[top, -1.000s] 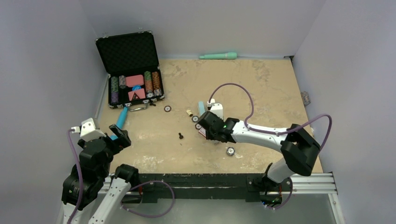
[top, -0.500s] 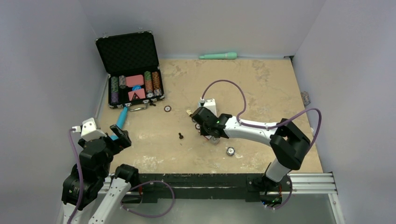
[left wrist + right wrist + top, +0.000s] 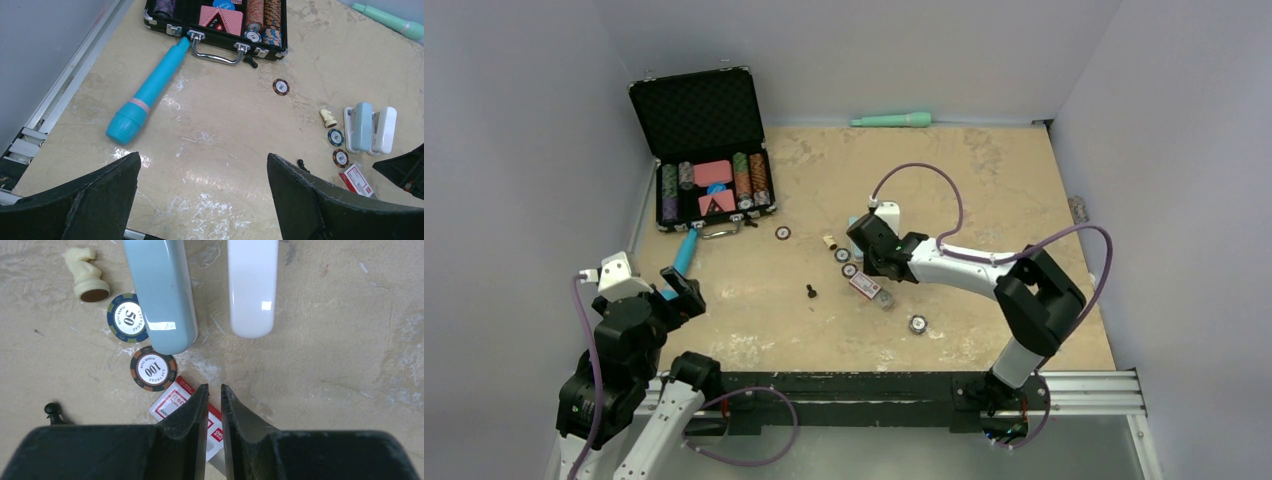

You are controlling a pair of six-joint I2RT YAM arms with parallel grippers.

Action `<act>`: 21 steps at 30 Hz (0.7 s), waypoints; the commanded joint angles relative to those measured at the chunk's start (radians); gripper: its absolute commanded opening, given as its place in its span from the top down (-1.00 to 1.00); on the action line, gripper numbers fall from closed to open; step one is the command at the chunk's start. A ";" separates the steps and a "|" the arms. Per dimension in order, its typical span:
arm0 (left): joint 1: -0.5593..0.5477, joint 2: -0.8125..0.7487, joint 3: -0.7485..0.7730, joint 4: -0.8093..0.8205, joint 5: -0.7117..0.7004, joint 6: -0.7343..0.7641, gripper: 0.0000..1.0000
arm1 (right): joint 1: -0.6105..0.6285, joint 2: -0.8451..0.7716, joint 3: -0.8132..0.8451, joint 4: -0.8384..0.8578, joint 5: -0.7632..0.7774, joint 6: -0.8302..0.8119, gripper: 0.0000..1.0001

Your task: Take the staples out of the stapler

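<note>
The stapler [image 3: 200, 290] is seen lying opened near the table's middle. The right gripper [image 3: 215, 395] is held just near of it, jaws nearly pressed together, pinching nothing. The left gripper [image 3: 200, 200] is spread wide at the near left.

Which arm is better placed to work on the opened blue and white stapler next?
Right. The right gripper hovers just short of the opened blue and white stapler, jaws nearly closed and empty. The left gripper sits wide open near the table's left edge, far from it.
</note>
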 commanded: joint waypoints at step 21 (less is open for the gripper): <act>0.004 0.020 -0.006 0.040 0.003 0.021 -1.00 | 0.122 0.059 -0.039 0.053 -0.064 0.049 0.77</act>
